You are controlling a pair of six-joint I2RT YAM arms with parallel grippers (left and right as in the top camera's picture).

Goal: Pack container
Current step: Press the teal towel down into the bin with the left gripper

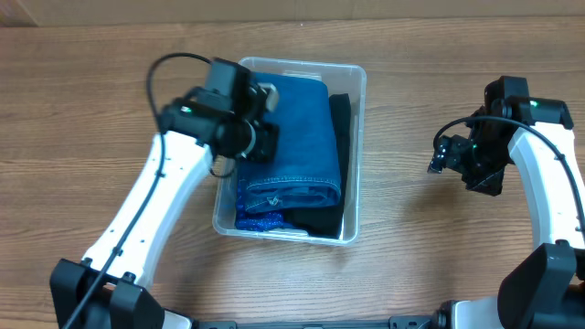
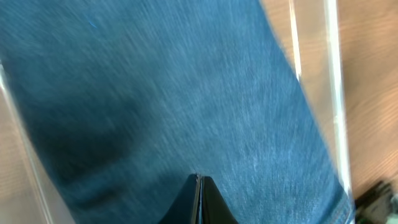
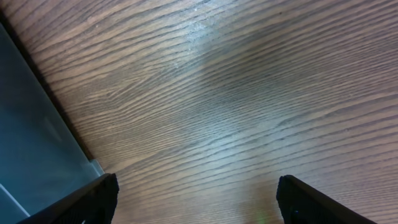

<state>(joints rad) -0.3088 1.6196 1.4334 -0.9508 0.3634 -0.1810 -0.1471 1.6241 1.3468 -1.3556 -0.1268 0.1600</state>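
Observation:
The clear plastic container (image 1: pixel 355 155) stands mid-table. Folded blue jeans (image 1: pixel 297 128) fill most of it, with a black garment (image 1: pixel 340 146) along its right side and a bright blue patterned cloth (image 1: pixel 260 220) at its near end. My left gripper (image 1: pixel 260 123) is over the container's left part, its jaws (image 2: pixel 200 186) shut and empty just above the jeans (image 2: pixel 186 93). The container's wall shows in the left wrist view (image 2: pixel 333 93). My right gripper (image 1: pixel 445 155) is open and empty over bare table to the right of the container; its fingers (image 3: pixel 196 199) are spread wide.
The wooden table (image 1: pixel 430 247) lies all round the container. In the right wrist view a corner of the container (image 3: pixel 31 137) shows at the left edge, with bare wood (image 3: pixel 236 93) under the fingers.

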